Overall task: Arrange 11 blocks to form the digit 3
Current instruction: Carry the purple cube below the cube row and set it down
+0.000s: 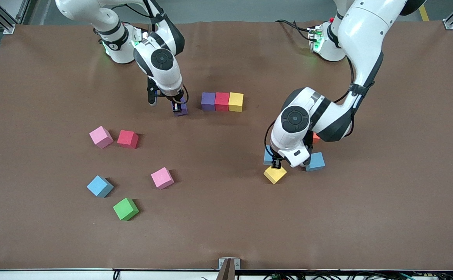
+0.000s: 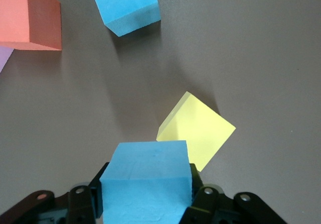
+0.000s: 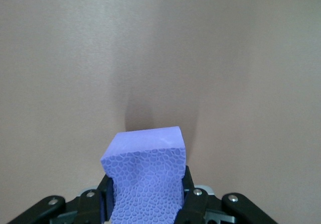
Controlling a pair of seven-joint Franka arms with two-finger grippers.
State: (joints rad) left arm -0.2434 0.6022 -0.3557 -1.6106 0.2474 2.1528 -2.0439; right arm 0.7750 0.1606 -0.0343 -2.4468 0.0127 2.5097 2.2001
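A row of purple (image 1: 208, 101), red (image 1: 222, 101) and yellow (image 1: 236, 102) cubes touches end to end at mid-table. My right gripper (image 1: 178, 107) (image 3: 145, 199) is shut on a second purple cube (image 1: 181, 109) (image 3: 148, 174), low over the table beside the row's purple end. My left gripper (image 1: 276, 163) (image 2: 147, 199) is shut on a light blue cube (image 1: 268, 155) (image 2: 148, 179), well above a loose yellow cube (image 1: 275, 174) (image 2: 198, 131). Another light blue cube (image 1: 315, 161) (image 2: 125, 5) and an orange cube (image 1: 316, 137) (image 2: 30, 15), half hidden by the left arm, lie close by.
Toward the right arm's end lie a pink cube (image 1: 101, 137), a red cube (image 1: 128, 139), a second pink cube (image 1: 162, 177), a light blue cube (image 1: 100, 186) and the green cube (image 1: 125, 209). The brown table mat (image 1: 226, 233) covers the table.
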